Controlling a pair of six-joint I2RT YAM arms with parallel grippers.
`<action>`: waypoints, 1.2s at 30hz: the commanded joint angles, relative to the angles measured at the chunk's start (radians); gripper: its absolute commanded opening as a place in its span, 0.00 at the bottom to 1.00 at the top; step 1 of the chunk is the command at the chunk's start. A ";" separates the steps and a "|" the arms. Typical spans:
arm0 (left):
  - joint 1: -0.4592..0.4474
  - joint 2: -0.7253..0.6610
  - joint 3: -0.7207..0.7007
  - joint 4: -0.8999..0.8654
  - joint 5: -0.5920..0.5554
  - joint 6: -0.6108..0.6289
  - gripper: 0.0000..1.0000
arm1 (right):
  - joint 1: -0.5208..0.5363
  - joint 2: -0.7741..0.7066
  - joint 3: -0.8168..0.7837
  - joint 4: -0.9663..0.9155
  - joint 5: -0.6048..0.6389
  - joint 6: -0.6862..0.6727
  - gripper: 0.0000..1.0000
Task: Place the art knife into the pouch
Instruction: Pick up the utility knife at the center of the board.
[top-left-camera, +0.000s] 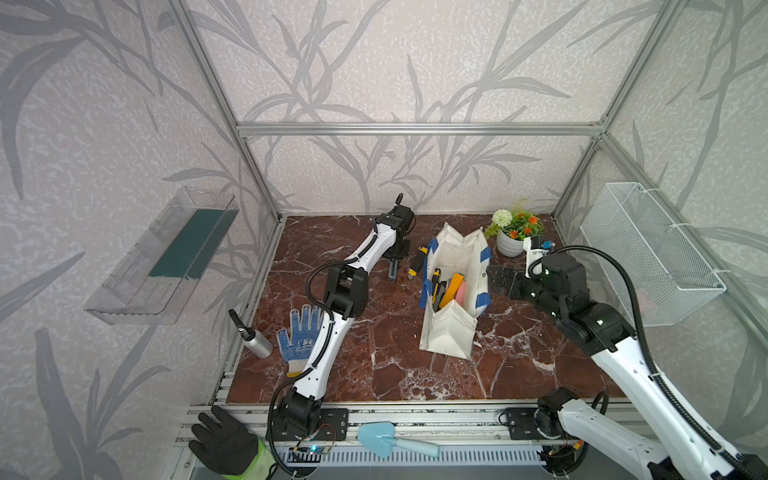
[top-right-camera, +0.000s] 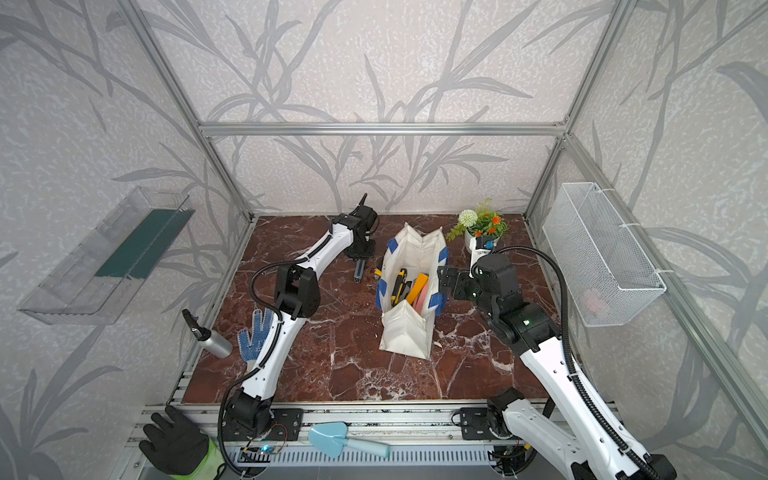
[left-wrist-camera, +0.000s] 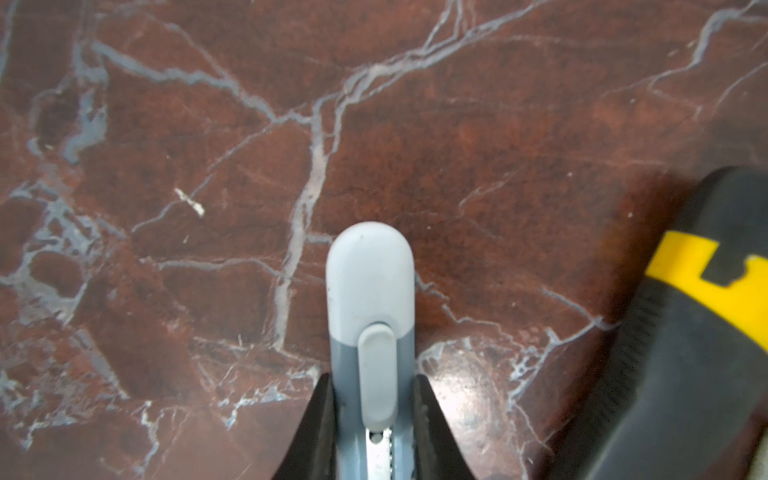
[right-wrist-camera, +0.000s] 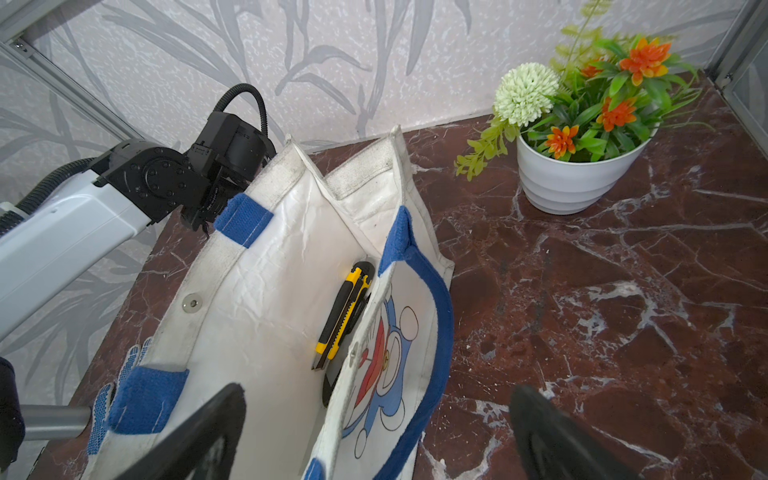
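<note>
The art knife (left-wrist-camera: 370, 282) lies on the counter (left-wrist-camera: 166, 166), its sides clamped by the left claw (left-wrist-camera: 372, 378). The pouch (top-left-camera: 449, 336) gapes just to its right, mouth running the same way, beside the wide-spread right claw (top-left-camera: 496, 279).

The pouch (right-wrist-camera: 266, 291) is white with blue straps and a blue cartoon cat. Beside it, the art knife (left-wrist-camera: 370, 291) is two-tone grey; the table (left-wrist-camera: 498, 145) is red-brown marble, white-veined.
</note>
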 joint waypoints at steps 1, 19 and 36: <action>-0.003 -0.022 -0.083 -0.091 -0.018 0.001 0.19 | -0.005 -0.020 -0.007 -0.006 0.013 0.003 0.99; 0.003 -0.134 -0.099 -0.043 0.037 -0.015 0.23 | -0.007 -0.013 -0.011 -0.006 0.010 0.037 0.99; 0.006 -0.139 -0.061 -0.075 0.047 -0.009 0.21 | -0.012 -0.011 -0.007 -0.019 0.017 0.040 0.99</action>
